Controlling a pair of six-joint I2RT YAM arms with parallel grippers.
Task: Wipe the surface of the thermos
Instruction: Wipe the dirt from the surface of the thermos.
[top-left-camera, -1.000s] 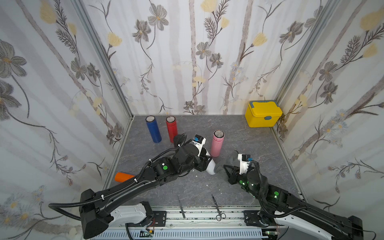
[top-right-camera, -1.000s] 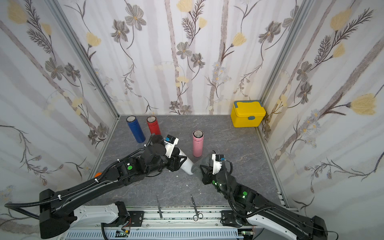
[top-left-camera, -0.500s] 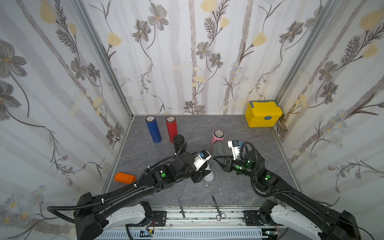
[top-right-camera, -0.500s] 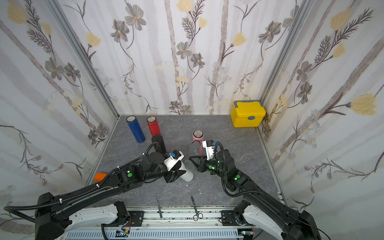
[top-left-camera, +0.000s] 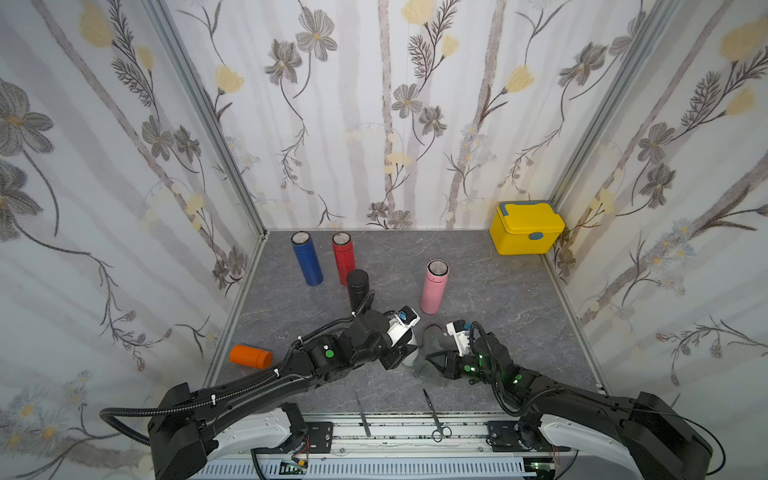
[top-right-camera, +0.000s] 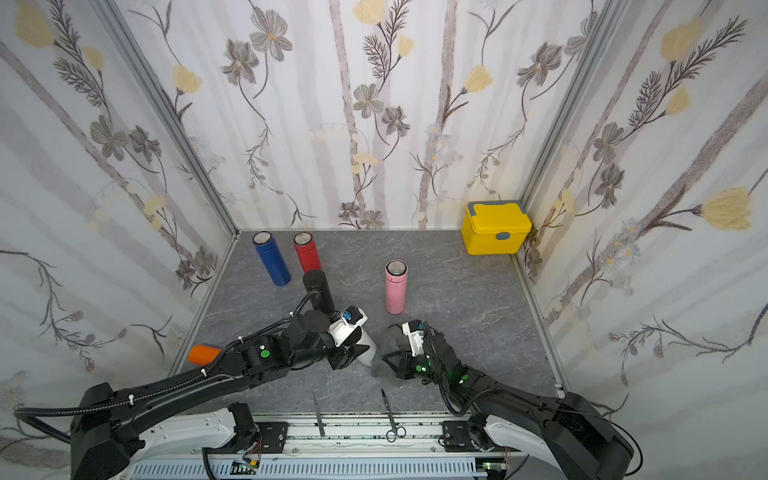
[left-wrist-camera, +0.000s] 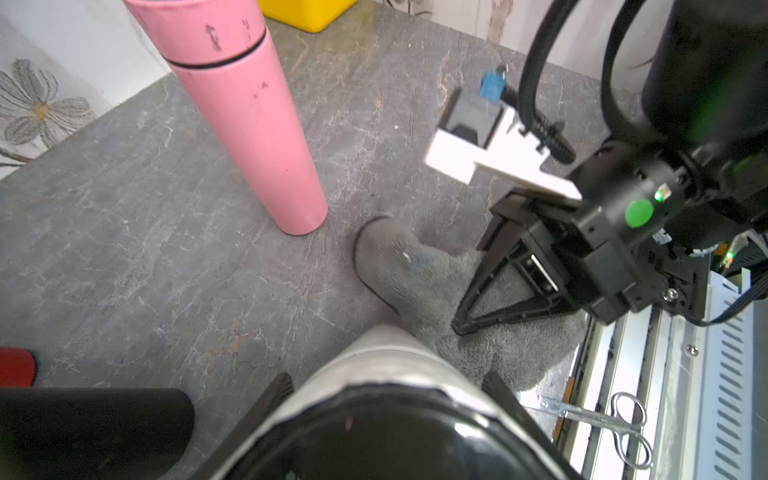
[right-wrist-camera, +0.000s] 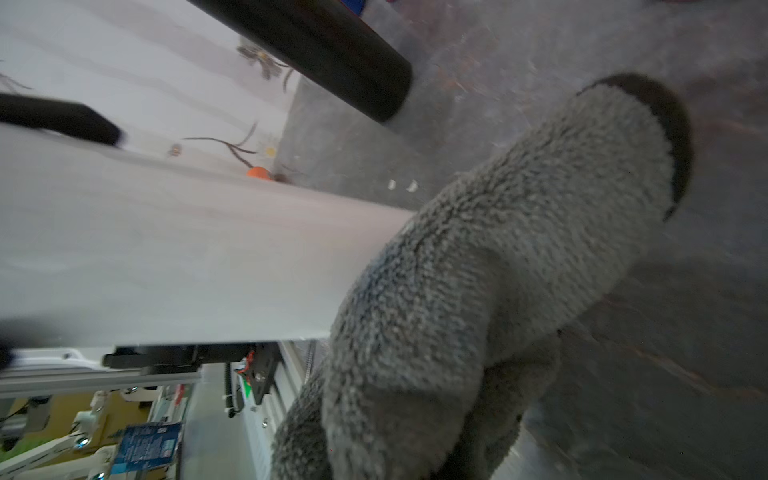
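Note:
My left gripper (top-left-camera: 400, 358) is shut on a white thermos (top-left-camera: 410, 352), held tilted low over the grey floor at the front middle in both top views. In the left wrist view the thermos (left-wrist-camera: 386, 365) fills the gap between the fingers (left-wrist-camera: 282, 384). A grey fluffy cloth (top-left-camera: 430, 337) is pinched in my shut right gripper (top-left-camera: 433, 360) and lies against the thermos's right side. The right wrist view shows the cloth (right-wrist-camera: 498, 249) pressed on the white thermos (right-wrist-camera: 187, 257); the cloth hides the jaws.
A pink thermos (top-left-camera: 434, 286) stands just behind the cloth. Black (top-left-camera: 358, 286), red (top-left-camera: 343, 253) and blue (top-left-camera: 306, 257) thermoses stand at the back left. An orange one (top-left-camera: 250, 356) lies by the left wall. A yellow box (top-left-camera: 527, 227) fills the back right corner. Scissors (top-left-camera: 434, 415) lie at the front edge.
My left gripper has brought the white thermos a little toward the front. My right gripper swung the cloth leftward to the thermos and now sits lower against its side.

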